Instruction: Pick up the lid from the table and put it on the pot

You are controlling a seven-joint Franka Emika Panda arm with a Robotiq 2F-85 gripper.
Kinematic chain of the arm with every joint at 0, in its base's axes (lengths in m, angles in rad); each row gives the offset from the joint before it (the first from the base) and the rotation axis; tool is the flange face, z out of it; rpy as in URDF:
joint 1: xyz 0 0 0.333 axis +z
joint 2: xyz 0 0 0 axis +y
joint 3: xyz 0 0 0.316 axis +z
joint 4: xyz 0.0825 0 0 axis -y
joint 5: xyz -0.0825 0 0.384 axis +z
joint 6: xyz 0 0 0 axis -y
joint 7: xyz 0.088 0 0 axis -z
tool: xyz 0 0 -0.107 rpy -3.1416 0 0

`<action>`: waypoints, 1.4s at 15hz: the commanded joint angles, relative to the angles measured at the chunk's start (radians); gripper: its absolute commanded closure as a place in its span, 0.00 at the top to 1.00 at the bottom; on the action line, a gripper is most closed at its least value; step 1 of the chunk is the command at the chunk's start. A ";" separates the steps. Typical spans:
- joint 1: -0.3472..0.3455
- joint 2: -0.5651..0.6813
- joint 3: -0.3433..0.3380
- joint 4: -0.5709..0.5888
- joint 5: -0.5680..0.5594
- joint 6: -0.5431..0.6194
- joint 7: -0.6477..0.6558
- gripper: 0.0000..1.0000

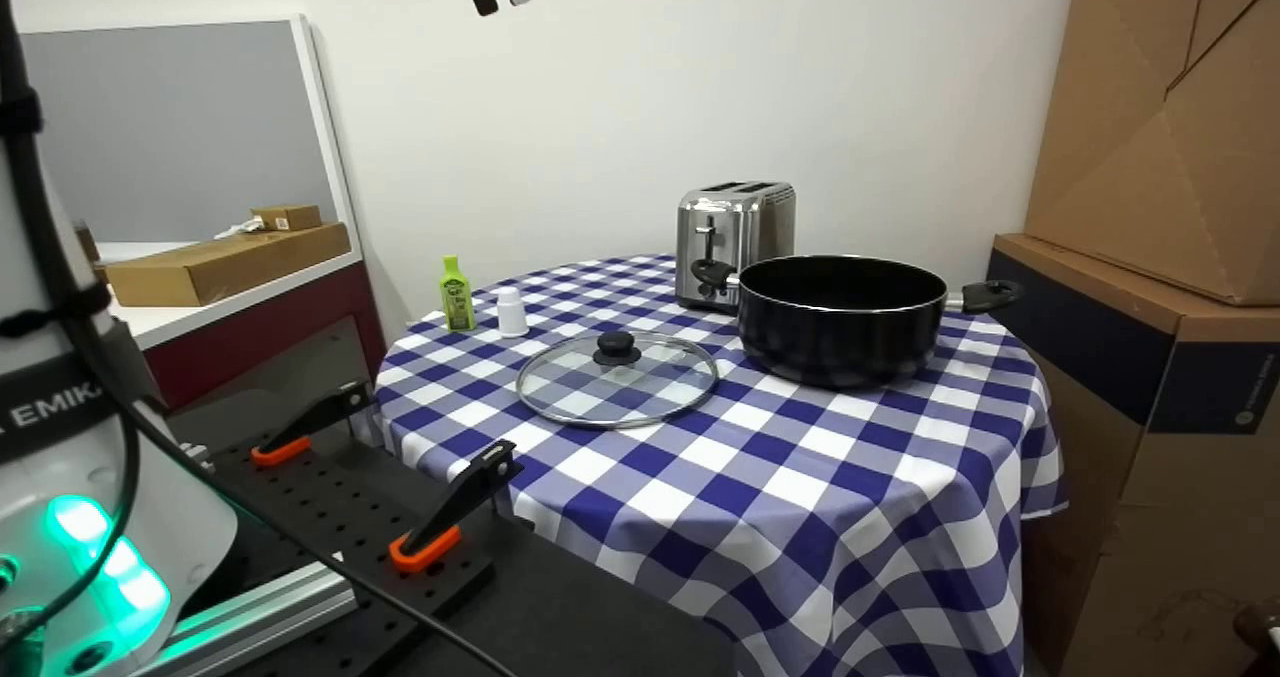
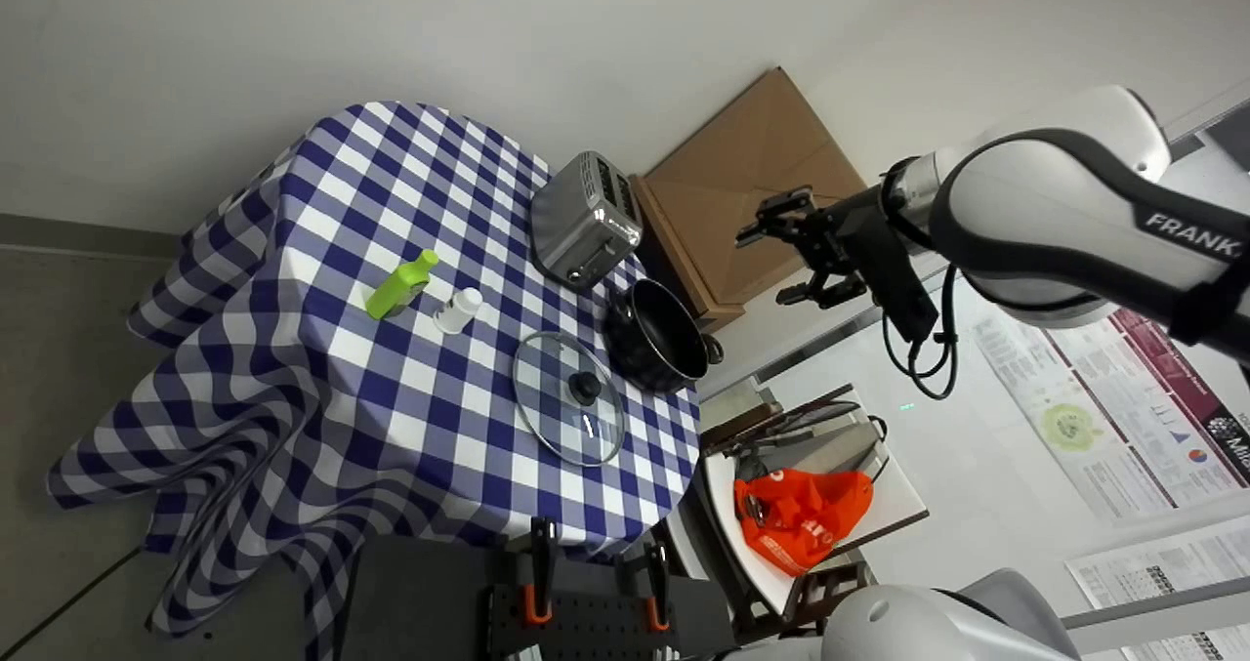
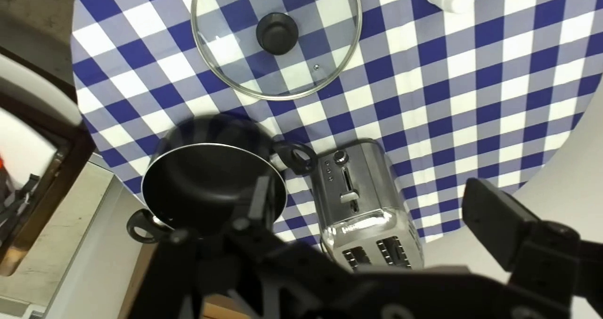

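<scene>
Gripper released, jaws wide apart, up high. Lid lies flat on the tabletop below gripper, near but apart from the pot, also below. Text: "FRANK" on arm link behind gripper, "EMIKA" on arm base. Green bottle label too small.

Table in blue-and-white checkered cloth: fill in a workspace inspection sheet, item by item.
Surface: blue-and-white checkered tablecloth, edges hanging in folds.
Job's things: round clear glass lid flat on tablecloth, black knob up; round black pot uncovered.
Clutter: silver metal toaster, slim green bottle, small white container.
Hand: black two-fingered hand open, raised, holding nothing.
Cables: black cable strapped along white arm.
Surroundings: brown cardboard boxes; dark workbench with orange-footed black clamps.
</scene>
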 commanded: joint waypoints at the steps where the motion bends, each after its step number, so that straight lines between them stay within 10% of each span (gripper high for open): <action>1: -0.029 0.092 -0.038 -0.047 -0.025 0.105 -0.003 1.00; 21: -0.076 0.722 -0.169 0.005 -0.315 0.434 0.063 1.00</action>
